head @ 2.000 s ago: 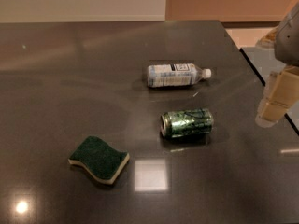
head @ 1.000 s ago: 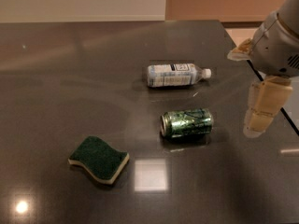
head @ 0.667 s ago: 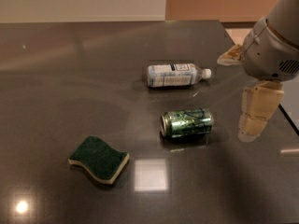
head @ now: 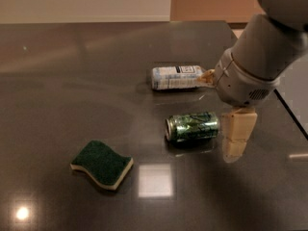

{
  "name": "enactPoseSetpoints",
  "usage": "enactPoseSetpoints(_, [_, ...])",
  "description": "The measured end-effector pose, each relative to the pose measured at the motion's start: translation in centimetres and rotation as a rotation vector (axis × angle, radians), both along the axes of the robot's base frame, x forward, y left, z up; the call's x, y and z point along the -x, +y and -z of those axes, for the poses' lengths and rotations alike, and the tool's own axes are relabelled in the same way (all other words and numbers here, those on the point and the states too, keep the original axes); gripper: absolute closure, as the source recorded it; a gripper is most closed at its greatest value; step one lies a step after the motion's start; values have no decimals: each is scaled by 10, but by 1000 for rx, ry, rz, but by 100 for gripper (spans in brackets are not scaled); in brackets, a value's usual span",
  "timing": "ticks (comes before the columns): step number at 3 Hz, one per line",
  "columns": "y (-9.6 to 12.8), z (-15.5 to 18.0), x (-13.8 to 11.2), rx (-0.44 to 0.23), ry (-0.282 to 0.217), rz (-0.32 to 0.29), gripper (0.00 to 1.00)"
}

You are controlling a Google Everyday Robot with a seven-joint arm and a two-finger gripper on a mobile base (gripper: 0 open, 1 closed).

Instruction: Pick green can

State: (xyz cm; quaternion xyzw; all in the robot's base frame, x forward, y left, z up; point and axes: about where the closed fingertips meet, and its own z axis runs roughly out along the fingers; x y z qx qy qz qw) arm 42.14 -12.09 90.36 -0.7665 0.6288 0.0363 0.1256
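Observation:
The green can (head: 192,126) lies on its side on the dark table (head: 72,81), its silver end facing left. My gripper (head: 222,112) comes in from the upper right and hovers just off the can's right end. It is open and empty. One tan finger (head: 238,134) hangs right of the can. The other finger (head: 208,76) shows farther back, by the bottle's cap. The grey wrist hides the space between them.
A clear plastic bottle (head: 175,77) with a white label lies on its side behind the can. A dark-green sponge (head: 102,163) with a cream base lies at the front left. The table's right edge (head: 290,112) runs close behind my arm.
My arm has moved left and towards the can, from the table's right edge to just beside the can's right end. The can, bottle and sponge have not moved.

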Motion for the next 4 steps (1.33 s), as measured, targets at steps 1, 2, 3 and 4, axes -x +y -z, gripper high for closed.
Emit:
enactPoseSetpoints(1, [15,25,-2,34,19,-46,0])
enactPoseSetpoints(2, [25,42,-6,58,38,-70,0])
enactPoseSetpoints(3, [30,53,-8,83,56,-80,0])
enactPoseSetpoints(4, [31,58,-7,105,61,-82,16])
